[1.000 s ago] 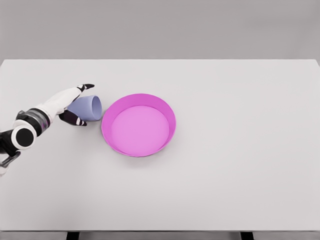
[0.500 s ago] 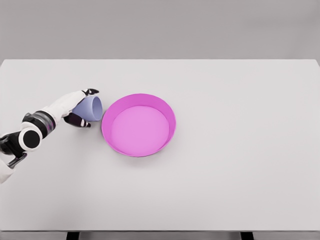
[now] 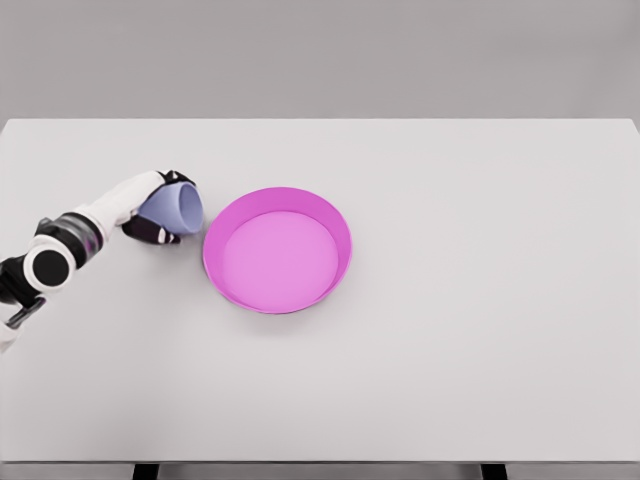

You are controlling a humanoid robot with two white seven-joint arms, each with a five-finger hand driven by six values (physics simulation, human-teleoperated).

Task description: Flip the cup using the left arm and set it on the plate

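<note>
A pale blue cup [image 3: 178, 209] lies on its side at the left of the white table, its mouth turned toward the plate. My left hand [image 3: 160, 208] is shut on the cup, with dark fingertips [image 3: 178, 178] curled over its top and the thumb under it. The cup's bottom end is hidden behind the hand. A magenta plate [image 3: 277, 250] with a raised rim sits just right of the cup, a small gap apart. The left arm comes in from the lower left. No right arm shows.
The white table [image 3: 480, 300] stretches wide to the right and toward the front edge. A grey wall stands behind it.
The left hand has closed its fingers over the cup and lifted it a little, tipping its mouth up. The forearm has shifted slightly back.
</note>
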